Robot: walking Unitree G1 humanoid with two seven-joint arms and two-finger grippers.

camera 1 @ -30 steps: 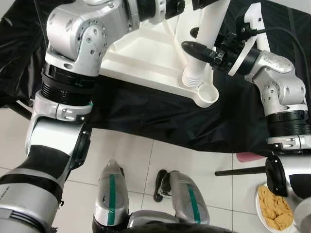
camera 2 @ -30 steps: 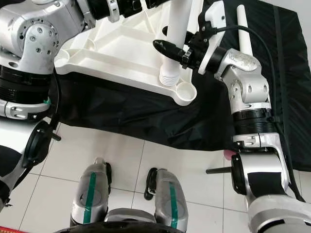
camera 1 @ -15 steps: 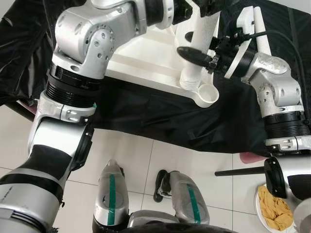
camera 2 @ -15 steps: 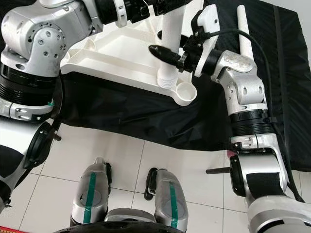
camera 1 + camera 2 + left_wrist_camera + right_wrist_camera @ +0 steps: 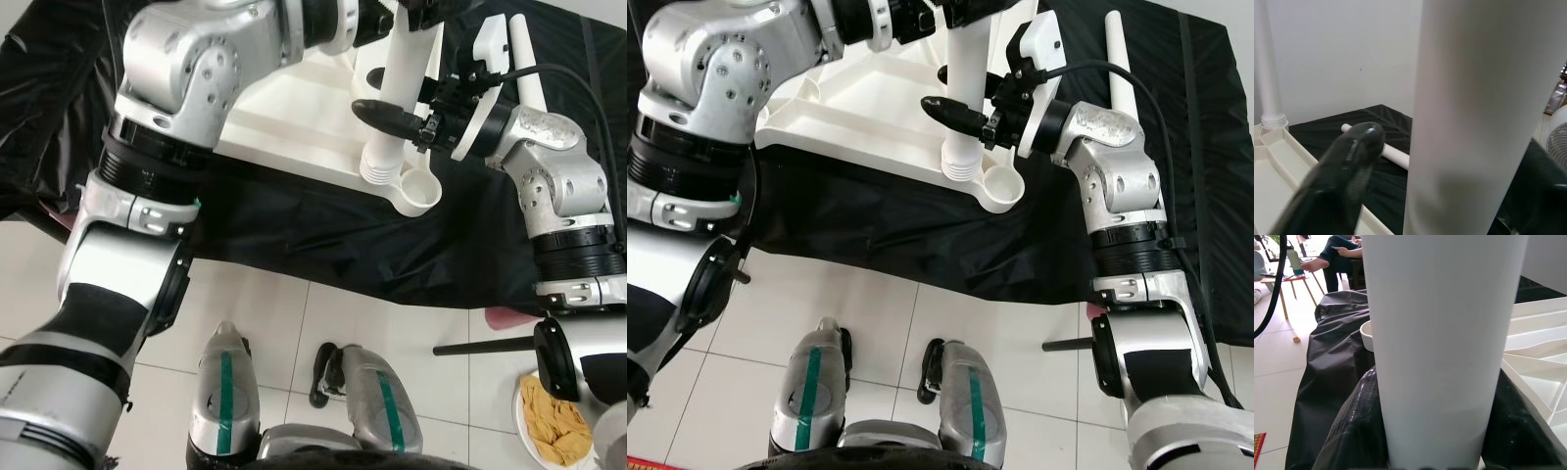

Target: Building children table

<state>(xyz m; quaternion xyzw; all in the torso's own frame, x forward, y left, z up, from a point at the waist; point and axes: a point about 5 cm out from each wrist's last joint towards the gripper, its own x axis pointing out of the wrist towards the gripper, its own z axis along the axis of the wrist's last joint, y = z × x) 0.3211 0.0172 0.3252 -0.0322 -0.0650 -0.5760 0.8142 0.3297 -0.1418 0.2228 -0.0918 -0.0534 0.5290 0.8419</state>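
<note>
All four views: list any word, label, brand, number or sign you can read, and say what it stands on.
None can be read.
The white table leg, the upturned white tabletop and the black sheet carry no print.
The green stripes on the robot's feet are plain tape with no lettering.
Both tools, left and right, show no markings.

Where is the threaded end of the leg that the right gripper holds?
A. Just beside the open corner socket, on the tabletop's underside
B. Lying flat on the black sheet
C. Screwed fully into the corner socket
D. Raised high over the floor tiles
A: the ribbed end of the leg sits by the open socket, held by the right gripper.
</note>
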